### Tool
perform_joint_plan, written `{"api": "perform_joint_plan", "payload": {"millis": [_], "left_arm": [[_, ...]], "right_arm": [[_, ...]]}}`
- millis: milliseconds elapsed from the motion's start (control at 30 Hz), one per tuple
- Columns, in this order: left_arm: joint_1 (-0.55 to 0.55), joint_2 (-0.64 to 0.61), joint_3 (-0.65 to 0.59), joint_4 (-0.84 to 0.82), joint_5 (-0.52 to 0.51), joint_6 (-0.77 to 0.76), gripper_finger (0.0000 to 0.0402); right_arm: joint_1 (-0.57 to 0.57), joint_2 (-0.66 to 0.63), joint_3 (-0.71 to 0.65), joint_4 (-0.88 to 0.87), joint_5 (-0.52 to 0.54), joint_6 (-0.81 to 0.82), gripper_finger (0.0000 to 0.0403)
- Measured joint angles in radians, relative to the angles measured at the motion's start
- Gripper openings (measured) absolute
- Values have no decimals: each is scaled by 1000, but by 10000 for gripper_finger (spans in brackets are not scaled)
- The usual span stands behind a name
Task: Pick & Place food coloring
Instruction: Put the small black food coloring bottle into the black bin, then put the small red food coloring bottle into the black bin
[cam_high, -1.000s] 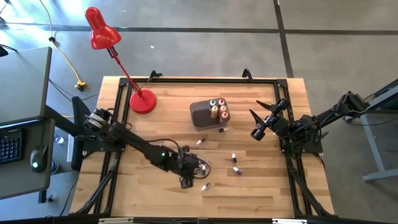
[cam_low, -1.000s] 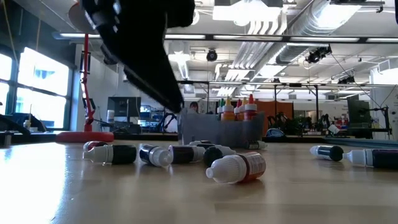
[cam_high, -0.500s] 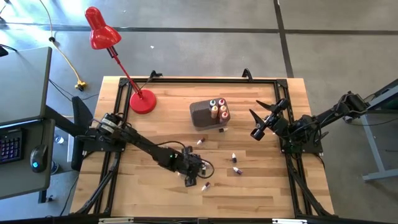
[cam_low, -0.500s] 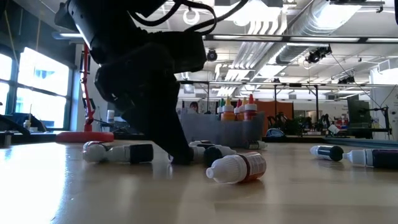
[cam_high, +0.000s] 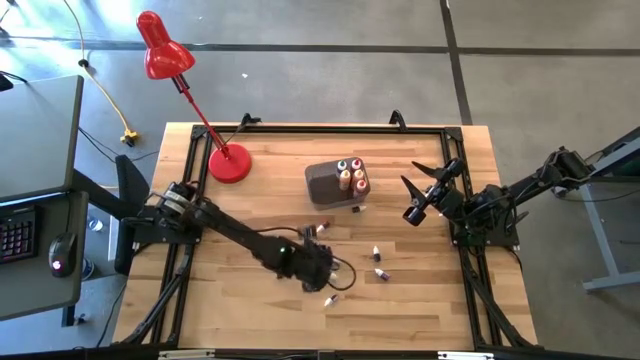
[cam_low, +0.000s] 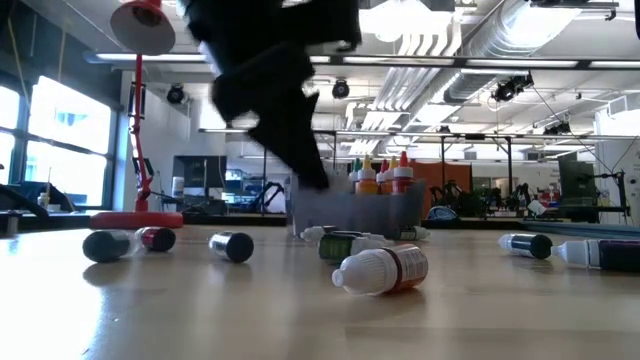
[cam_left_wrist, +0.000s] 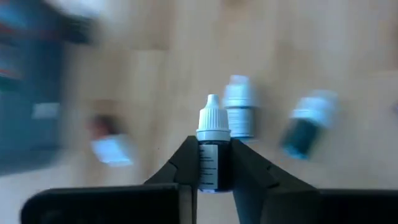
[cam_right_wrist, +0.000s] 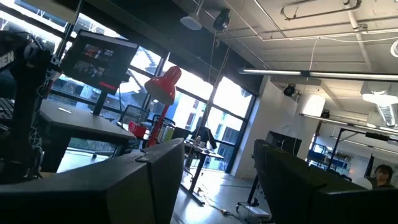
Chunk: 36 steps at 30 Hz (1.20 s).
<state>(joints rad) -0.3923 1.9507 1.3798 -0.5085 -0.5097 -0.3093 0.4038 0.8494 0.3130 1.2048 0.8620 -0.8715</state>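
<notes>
The left gripper, spread over the scattered bottles a second ago, is now clamped on a small dark white-capped food-coloring bottle lifted off the wooden table, ready for carrying.

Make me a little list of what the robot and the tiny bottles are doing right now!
Left end effector: shut on a dark bottle with a white cap, over the front middle of the table
Right end effector: open, waiting above the table's right side, holding nothing
Grey tub: near the table's middle, with several bottles standing in it
Loose bottles: several lie on their sides on the wood, like the white-capped one with a red label
Red lamp: its base stands at the back left corner
</notes>
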Motion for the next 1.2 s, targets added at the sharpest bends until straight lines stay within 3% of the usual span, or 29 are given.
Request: {"api": "perform_joint_plan", "payload": {"millis": [133,267,500,667,800,900,1200], "left_arm": [[47,-3,143,-213,-161,60,77],[164,-3,194,-229,-207,166,78],[428,-3,173,-208,1,174,87],[517,-2,162,-168,124,182,121],[523,-2,162,-187,172,222,150],[494,-28,187,-328,262,225,165],[218,-86,301,-691,370,27,165]], "right_arm": [[0,0,0,0,-5,0,188],[0,0,0,0,-6,0,188],[0,0,0,0,-5,-16,188],[0,0,0,0,-5,-51,188],[0,0,0,0,-2,-54,188],[0,0,0,-1,-1,-49,188],[0,0,0,-6,1,-47,188]]}}
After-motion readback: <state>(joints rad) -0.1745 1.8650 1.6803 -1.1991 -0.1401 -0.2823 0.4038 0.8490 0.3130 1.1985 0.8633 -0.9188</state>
